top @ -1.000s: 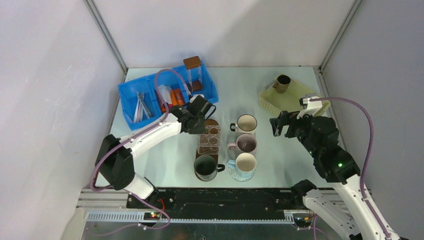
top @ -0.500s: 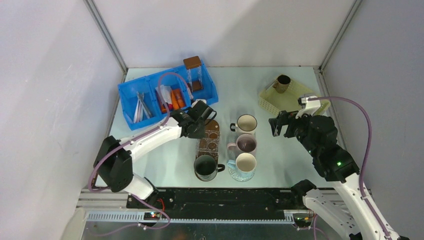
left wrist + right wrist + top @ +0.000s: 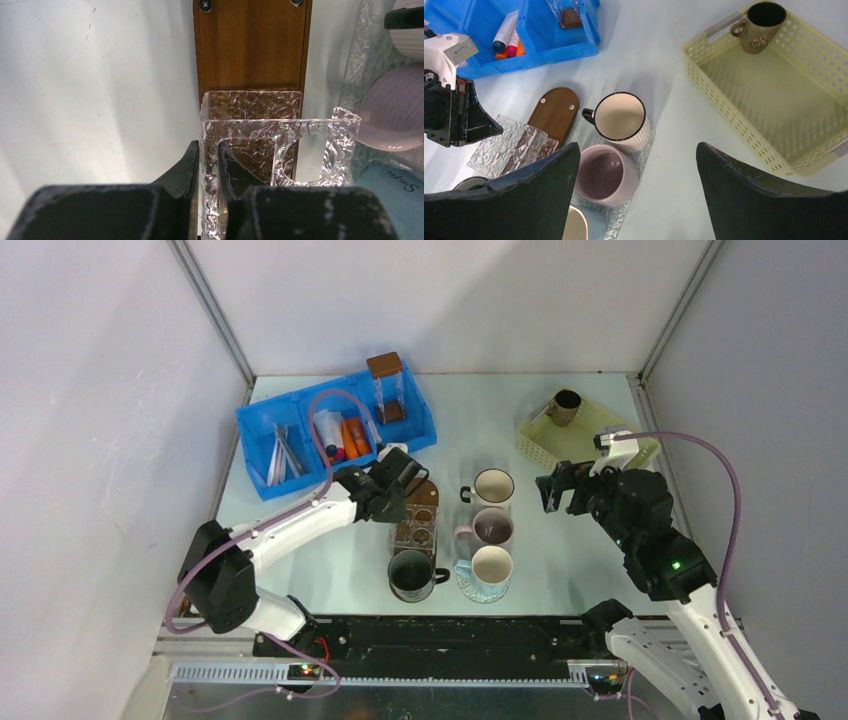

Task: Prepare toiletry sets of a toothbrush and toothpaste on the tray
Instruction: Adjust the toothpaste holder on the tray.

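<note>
White-shelled left arm and right arm, black at joints and wrists, each carry a looping purple cable.

Pale table — on it sit a blue bin, yellow basket, wooden tray and dark mug.

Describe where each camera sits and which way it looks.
Top external: above and behind the bases, looking down on the table; left arm and right arm show.
Left wrist: on the left arm, looking along the left gripper, shut on the clear box.
Right wrist: on the right arm, looking down past the open right gripper at mugs and basket.
Both wrist views show the clear box.
</note>
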Robot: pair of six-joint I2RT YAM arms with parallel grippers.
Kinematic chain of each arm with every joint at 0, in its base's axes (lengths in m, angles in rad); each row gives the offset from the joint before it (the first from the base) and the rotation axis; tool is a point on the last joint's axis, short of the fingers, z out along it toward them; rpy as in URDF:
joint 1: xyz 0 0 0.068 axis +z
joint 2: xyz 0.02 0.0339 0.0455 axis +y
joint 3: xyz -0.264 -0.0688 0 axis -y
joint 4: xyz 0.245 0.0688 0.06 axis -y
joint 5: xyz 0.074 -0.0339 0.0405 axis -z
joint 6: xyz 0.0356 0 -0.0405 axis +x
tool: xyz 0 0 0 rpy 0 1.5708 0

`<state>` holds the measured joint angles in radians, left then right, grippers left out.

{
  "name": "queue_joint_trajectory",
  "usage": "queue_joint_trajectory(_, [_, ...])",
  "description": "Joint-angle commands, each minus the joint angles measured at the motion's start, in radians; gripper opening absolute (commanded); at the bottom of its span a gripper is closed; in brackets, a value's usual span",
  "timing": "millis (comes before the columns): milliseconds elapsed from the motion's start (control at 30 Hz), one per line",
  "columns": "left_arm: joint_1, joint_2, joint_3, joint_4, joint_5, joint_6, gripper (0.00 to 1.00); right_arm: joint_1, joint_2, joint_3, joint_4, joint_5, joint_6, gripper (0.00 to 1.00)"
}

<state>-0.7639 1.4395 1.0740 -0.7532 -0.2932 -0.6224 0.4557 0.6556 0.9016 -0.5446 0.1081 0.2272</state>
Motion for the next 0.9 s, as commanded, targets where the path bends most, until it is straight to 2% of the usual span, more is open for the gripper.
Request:
queue_joint_trajectory(0, [-0.011,-0.037,-0.018,0.018,0.0,-0.03,0.18,-0.003,0.005,0.0,0.041,-0.014,-0.005,0.88])
queue_joint_trajectory(367, [-0.018,-0.049,-0.029,0.021,0.007,-0.041,0.31,-0.004,0.005,0.0,0.042,-0.017,-0.005,0.89])
queue_joint_trajectory(567, [-0.019,-0.078,-0.022,0.003,-0.005,-0.053,0.43,-0.004,0.008,0.0,0.054,-0.016,-0.007,0.88])
queue_joint_trajectory(733, [-0.017,-0.133,0.007,-0.024,-0.024,-0.07,0.67,-0.022,0.035,0.018,0.071,-0.013,0.005,0.88])
queue_joint_trajectory(867, [0.003,-0.188,0.043,-0.031,-0.04,-0.049,0.84,-0.069,0.118,0.066,0.062,-0.014,0.049,0.88])
